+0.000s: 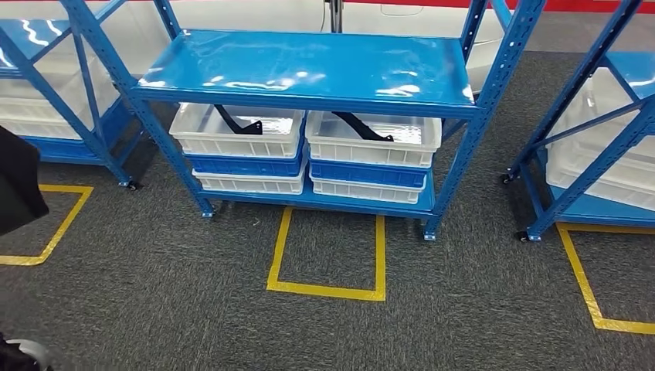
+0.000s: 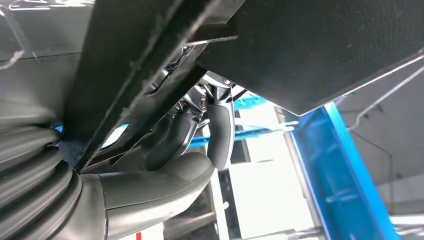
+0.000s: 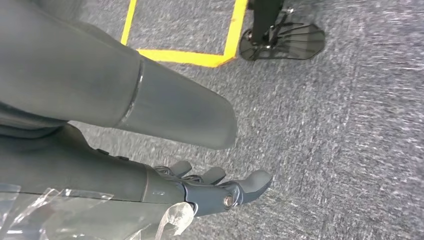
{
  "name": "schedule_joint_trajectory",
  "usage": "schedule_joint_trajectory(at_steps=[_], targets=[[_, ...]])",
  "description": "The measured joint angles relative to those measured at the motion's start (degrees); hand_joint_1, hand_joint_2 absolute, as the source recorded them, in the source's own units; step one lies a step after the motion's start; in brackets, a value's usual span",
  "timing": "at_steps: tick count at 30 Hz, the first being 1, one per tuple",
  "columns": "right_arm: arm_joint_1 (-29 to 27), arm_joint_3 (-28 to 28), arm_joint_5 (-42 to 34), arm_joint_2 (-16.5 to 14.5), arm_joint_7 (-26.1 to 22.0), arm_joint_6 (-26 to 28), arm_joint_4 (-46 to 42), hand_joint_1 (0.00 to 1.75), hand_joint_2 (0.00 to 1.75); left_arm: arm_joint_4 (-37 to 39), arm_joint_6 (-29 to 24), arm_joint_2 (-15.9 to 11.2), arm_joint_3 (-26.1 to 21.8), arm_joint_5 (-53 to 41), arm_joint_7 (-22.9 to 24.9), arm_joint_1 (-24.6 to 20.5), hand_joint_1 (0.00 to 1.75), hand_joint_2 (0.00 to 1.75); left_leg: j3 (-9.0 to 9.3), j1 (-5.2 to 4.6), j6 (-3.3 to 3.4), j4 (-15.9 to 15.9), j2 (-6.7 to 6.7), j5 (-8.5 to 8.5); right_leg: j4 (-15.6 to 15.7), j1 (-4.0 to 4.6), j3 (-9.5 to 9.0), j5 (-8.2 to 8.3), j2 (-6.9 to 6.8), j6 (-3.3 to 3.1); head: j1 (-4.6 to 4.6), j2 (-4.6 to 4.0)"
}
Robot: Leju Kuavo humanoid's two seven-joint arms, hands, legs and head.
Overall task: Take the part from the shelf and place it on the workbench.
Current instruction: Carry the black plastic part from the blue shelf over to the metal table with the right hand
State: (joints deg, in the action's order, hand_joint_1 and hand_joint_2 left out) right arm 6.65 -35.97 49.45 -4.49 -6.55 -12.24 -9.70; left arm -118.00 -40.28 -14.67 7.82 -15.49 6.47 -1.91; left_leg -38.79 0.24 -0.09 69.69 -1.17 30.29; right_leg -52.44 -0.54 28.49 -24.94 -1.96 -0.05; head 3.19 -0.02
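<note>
In the left wrist view my left hand (image 2: 190,145) grips a large flat black part (image 2: 310,45); its dark fingers (image 2: 220,130) curl against the part's edge. The same part (image 1: 15,185) juts in at the left edge of the head view. My right hand (image 3: 210,187) hangs over the grey carpet with its fingers apart and nothing in them. Ahead stands the blue shelf (image 1: 309,73). Under its top board are two white bins, the left bin (image 1: 263,143) and the right bin (image 1: 386,151). Each bin holds a black part (image 1: 235,122) (image 1: 361,126).
A yellow tape square (image 1: 324,290) marks the carpet in front of the shelf. More blue racks with white bins stand at the left (image 1: 46,116) and right (image 1: 602,154), each with yellow tape beside it. Clear plastic film (image 3: 170,215) hangs near my right wrist.
</note>
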Motion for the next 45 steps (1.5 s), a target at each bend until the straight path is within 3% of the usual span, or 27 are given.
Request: schedule_joint_trajectory(at_steps=[1,2,3,5,7,9,10,12,14,16,18,21,22,24,25,27,29,31,32,34,36,38,39,40,42,44,45], targets=[[0.0,0.0,0.0,0.0,0.0,0.0,0.0,0.00,0.00,0.0,0.0,0.0,0.0,0.1,0.0,0.1,1.75,1.75,-0.34,0.44,-0.43,1.4,0.23,0.25,0.0,-0.08,0.20,0.11,-0.63,0.13,0.01,0.00],[0.0,0.0,0.1,0.0,0.0,0.0,0.0,0.00,0.00,0.1,0.0,0.0,0.0,0.1,0.0,0.2,1.75,1.75,0.69,0.81,-0.80,0.1,0.52,-0.61,0.0,-0.19,0.31,0.20,-1.24,0.28,0.02,0.00],[0.0,0.0,0.1,-0.1,-0.1,0.0,0.0,0.00,0.00,0.1,0.0,0.0,0.0,0.1,0.0,0.2,1.75,1.75,2.95,1.10,-1.14,-3.6,1.08,-2.30,0.0,-0.34,0.35,0.26,-1.86,0.45,0.02,0.00],[0.1,0.0,0.2,-0.2,-0.1,0.0,0.0,0.00,0.00,0.1,0.0,0.0,0.0,0.2,0.0,0.3,1.75,1.75,8.24,1.25,-1.42,-13.0,3.80,-5.45,-0.1,-0.35,0.23,0.27,-2.96,1.03,0.09,0.00],[0.1,0.0,0.3,-0.2,-0.2,0.0,0.0,0.00,0.00,0.1,0.0,0.0,-0.1,0.3,-0.2,0.4,1.75,1.75,10.25,0.94,-0.63,-17.3,5.30,-6.46,-0.2,-0.13,0.10,0.22,-3.91,1.80,-0.01,0.00],[0.3,0.0,0.3,-0.2,-0.2,0.0,0.0,0.00,0.00,0.1,0.0,0.0,-0.3,0.5,-0.5,0.8,1.75,1.75,9.74,0.59,0.56,-17.2,4.09,-6.62,-0.2,-0.16,0.04,0.17,-4.96,2.52,-0.22,0.00],[0.3,0.0,0.3,-0.2,-0.2,0.0,0.0,0.00,0.00,0.1,0.0,0.0,-0.3,0.6,-0.6,0.9,1.75,1.75,9.53,0.59,1.07,-17.2,3.42,-6.85,-0.7,-0.32,0.18,-0.31,-4.50,2.90,-0.27,0.00],[0.3,0.0,0.3,-0.3,-0.2,-0.1,0.0,0.00,0.00,0.1,0.0,0.0,-0.4,0.7,-0.9,1.1,1.75,1.75,9.22,0.66,2.02,-17.3,2.13,-7.39,-4.5,-0.59,1.76,-3.18,-1.82,3.30,-0.38,0.00],[0.1,0.1,0.3,-0.3,-0.2,-0.1,0.0,0.00,0.00,0.1,0.0,0.0,-0.3,0.7,-1.0,1.2,1.75,1.75,8.81,0.52,2.56,-17.3,0.87,-7.71,-12.8,-0.54,5.38,-7.62,0.96,3.21,-0.47,0.00],[-0.1,0.1,0.3,-0.2,-0.2,-0.2,0.0,0.00,0.00,0.1,0.0,0.1,-0.3,0.7,-1.1,1.4,1.75,1.75,8.48,0.22,2.80,-17.2,-0.70,-7.90,-18.8,-0.44,8.06,-9.49,1.61,2.97,-0.48,0.00],[-0.3,0.1,0.4,-0.2,-0.2,-0.2,0.0,0.00,0.00,0.1,0.0,0.1,-0.3,0.8,-1.3,1.6,1.75,1.75,8.38,0.07,2.82,-17.0,-2.44,-8.00,-15.7,-0.44,6.44,-6.83,2.03,2.59,-0.48,0.00],[-0.3,0.1,0.5,-0.2,-0.2,-0.2,0.0,0.00,0.00,0.1,0.0,0.2,-0.3,1.5,-1.7,1.7,1.75,1.75,7.93,-0.05,2.40,-16.4,-4.68,-8.04,-3.9,-0.66,0.96,-1.86,5.89,2.15,-0.47,0.00],[-0.3,0.1,0.5,-0.2,-0.2,-0.2,0.0,0.00,0.00,0.1,0.0,0.2,-0.3,2.0,-1.9,1.7,1.75,1.75,7.59,-0.05,2.09,-16.2,-5.34,-8.13,-2.3,-0.67,0.31,-1.48,6.72,2.11,-0.44,0.00],[-0.2,0.1,0.7,-0.3,-0.1,-0.2,0.0,0.00,0.00,0.1,0.0,0.2,-0.3,3.0,-2.3,1.8,1.75,1.75,6.97,0.15,1.34,-16.1,-6.75,-8.49,-2.0,-0.56,0.36,-1.43,5.67,1.86,-0.38,0.00],[-0.1,0.1,0.7,-0.4,-0.1,-0.2,0.0,0.00,0.00,0.1,0.0,0.2,-0.3,3.2,-2.5,1.9,1.75,1.75,6.73,0.22,1.02,-16.0,-6.50,-8.47,-2.0,-0.54,0.37,-1.27,4.84,1.59,-0.35,0.00],[0.0,0.1,0.7,-0.6,-0.1,-0.3,0.0,0.00,0.00,0.1,0.0,0.3,-0.4,3.3,-2.9,2.1,1.75,1.75,5.31,0.15,0.39,-13.1,-3.65,-6.69,-1.8,-0.66,0.43,-1.01,3.13,1.02,-0.12,0.00],[-0.2,0.0,0.8,-0.5,-0.1,-0.3,0.0,0.00,0.00,0.2,0.0,0.3,-0.4,3.3,-3.2,2.1,1.75,1.75,1.75,0.25,-0.24,-5.2,-0.40,-2.65,-1.8,-0.51,0.62,-0.98,1.44,0.76,0.13,0.00],[-0.4,0.0,0.9,-0.5,-0.1,-0.3,0.0,0.00,0.00,0.3,0.0,0.3,-0.4,3.3,-3.3,2.3,1.75,1.75,-1.38,0.52,-0.63,1.8,0.26,-0.11,-1.8,-0.38,0.81,-0.99,-0.26,0.70,0.17,0.00],[-0.4,0.0,0.9,-0.5,-0.1,-0.3,0.0,0.00,0.00,0.4,0.0,0.3,-0.4,3.3,-3.3,2.3,1.75,1.75,-1.36,0.58,-0.69,2.1,0.38,-0.39,-1.8,-0.37,0.83,-1.00,-1.04,0.70,0.17,0.00],[-0.3,0.0,1.0,-0.5,-0.1,-0.3,0.0,0.00,0.00,0.4,0.0,0.3,-0.5,3.3,-3.4,2.3,1.75,1.75,2.38,0.56,-0.54,-4.3,1.56,-3.52,-1.8,-0.35,0.68,-1.05,-2.51,0.78,0.18,0.00],[-0.2,0.1,1.1,-0.6,-0.2,-0.3,0.0,0.00,0.00,0.4,0.0,0.3,-0.7,3.2,-3.4,2.3,1.75,1.75,6.94,0.09,0.08,-13.0,4.32,-6.21,-1.8,-0.13,0.45,-1.24,-3.81,1.09,0.16,0.00],[-0.1,0.1,1.3,-0.7,-0.2,-0.4,0.0,0.00,0.00,0.4,0.0,0.3,-1.1,3.3,-3.5,2.4,1.75,1.75,8.21,-0.45,0.84,-16.1,5.34,-6.74,-1.9,0.06,0.28,-1.46,-5.01,1.58,0.09,0.00],[0.0,0.1,1.5,-0.8,-0.3,-0.4,0.0,0.00,0.00,0.4,0.0,0.3,-1.2,3.3,-3.6,2.6,1.75,1.75,8.03,-0.58,1.20,-16.1,4.57,-6.88,-1.8,0.07,0.17,-1.52,-5.66,1.85,0.05,0.00],[0.0,0.1,1.6,-0.8,-0.3,-0.4,0.0,0.00,0.00,0.4,0.0,0.3,-1.3,3.3,-3.6,2.8,1.75,1.75,7.98,-0.44,1.56,-16.2,3.89,-7.05,-1.9,-0.02,0.09,-1.71,-5.70,2.19,0.04,0.00],[0.2,0.2,1.8,-0.8,-0.4,-0.4,0.0,0.00,0.00,0.4,0.0,0.4,-1.4,3.3,-3.6,3.2,1.75,1.75,8.01,-0.10,2.27,-16.5,2.50,-7.53,-4.0,-0.19,0.76,-3.44,-2.95,2.79,-0.07,0.00],[0.0,0.2,1.8,-0.8,-0.4,-0.4,0.0,0.00,0.00,0.5,0.0,0.6,-1.3,3.2,-3.7,3.5,1.75,1.75,7.91,0.06,2.73,-16.6,1.21,-7.82,-10.9,-0.27,3.81,-7.37,0.73,2.96,-0.21,0.00],[-0.1,0.2,1.8,-0.8,-0.3,-0.4,0.0,0.00,0.00,0.5,0.0,0.8,-1.3,3.2,-3.7,3.8,1.75,1.75,7.81,0.04,2.86,-16.6,0.53,-7.89,-15.2,-0.26,5.85,-9.23,1.38,2.92,-0.25,0.00]])
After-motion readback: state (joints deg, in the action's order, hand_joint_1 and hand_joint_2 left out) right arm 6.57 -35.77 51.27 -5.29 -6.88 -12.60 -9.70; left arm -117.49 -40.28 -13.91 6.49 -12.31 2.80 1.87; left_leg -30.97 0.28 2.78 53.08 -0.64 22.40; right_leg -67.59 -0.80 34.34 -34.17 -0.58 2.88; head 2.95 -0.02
